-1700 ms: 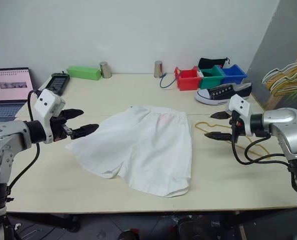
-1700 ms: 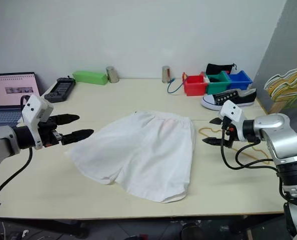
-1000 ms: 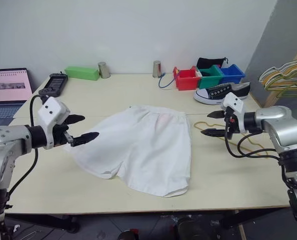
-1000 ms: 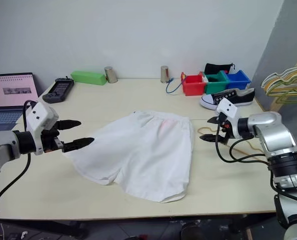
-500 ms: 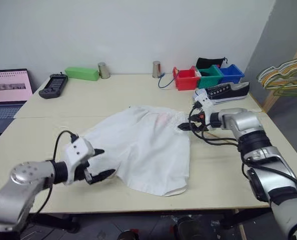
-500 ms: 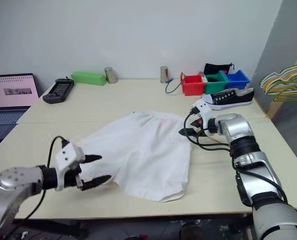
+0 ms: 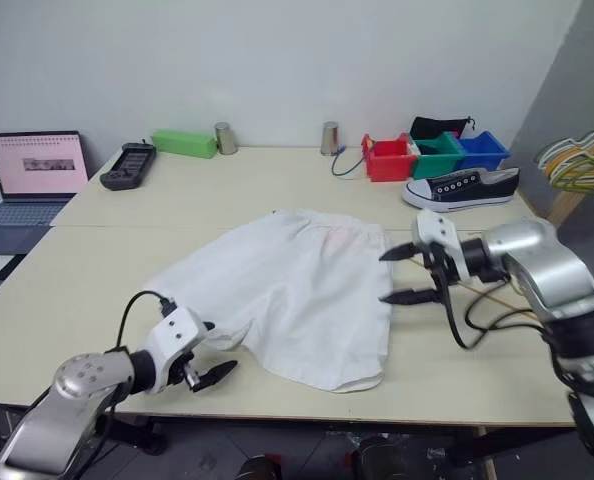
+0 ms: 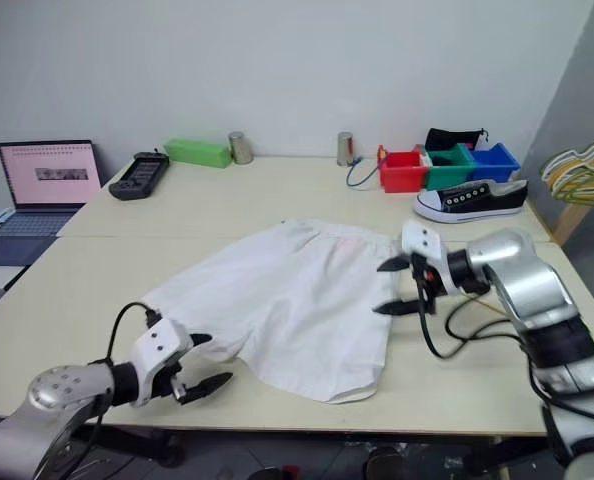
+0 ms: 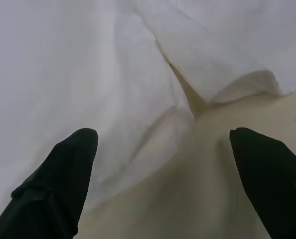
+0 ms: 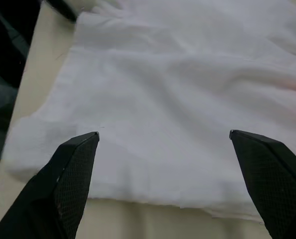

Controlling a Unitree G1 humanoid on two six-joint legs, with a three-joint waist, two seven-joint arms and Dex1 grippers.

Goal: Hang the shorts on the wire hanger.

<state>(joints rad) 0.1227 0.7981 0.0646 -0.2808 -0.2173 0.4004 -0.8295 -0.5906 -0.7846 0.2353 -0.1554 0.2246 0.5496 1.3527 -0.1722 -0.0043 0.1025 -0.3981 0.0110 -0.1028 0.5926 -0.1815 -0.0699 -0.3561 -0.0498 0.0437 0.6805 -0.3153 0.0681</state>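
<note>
The white shorts [image 7: 287, 285] lie flat on the table, waistband at the far side, legs toward me. My left gripper [image 7: 215, 351] is open, low over the table at the near hem of the left leg; its wrist view shows that folded hem [image 9: 222, 79] just ahead of its fingers. At the shorts' right edge my right gripper [image 7: 387, 277] hovers open and points across the fabric [image 10: 178, 99], holding nothing. The wire hanger lies on the table right of the shorts, mostly hidden behind my right arm; a short tan stretch [image 7: 498, 289] shows.
At the far left stand a laptop [image 7: 35, 165], a black controller [image 7: 127, 165] and a green box [image 7: 184, 143]. Two metal cups [image 7: 329, 138] stand along the far edge near the middle; coloured bins [image 7: 437, 155] and a sneaker [image 7: 462, 187] line the far right. Bunched hangers [image 7: 582, 160] hang at the right edge.
The camera has shifted. My left gripper sank from beside the shorts' left edge to the near hem. My right gripper swung in to the waistband corner, then drew back along the right edge.
</note>
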